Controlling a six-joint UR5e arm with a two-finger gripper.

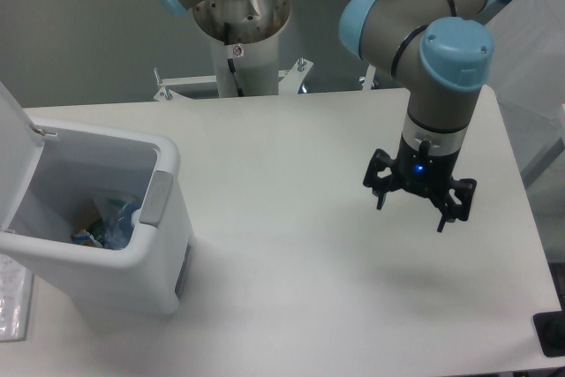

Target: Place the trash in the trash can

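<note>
The gripper [412, 214] is seen hanging above the table [282, 156] with its two fingers spread wide and nothing held between them; it is tilted slightly, and only its soft shadow is cast on the bare surface beneath it. Well away to the gripper's left in the picture, and lower in the frame, the trash can [132, 258] is set at the table's edge with its lid [16, 143] swung up and back, so that the mouth is left open to whatever is dropped from above. Inside it, on the floor of the bin, a heap of trash [108, 222] can be made out: something pale and crinkled with touches of blue and a darker label, though the bottle and the wrapper cannot be told apart clearly at this size. No loose trash is seen near the gripper or elsewhere on the table. From this arrangement the task is judged to be essentially done, the empty, wide-open gripper being held clear of the can because nothing remains to be carried.
</note>
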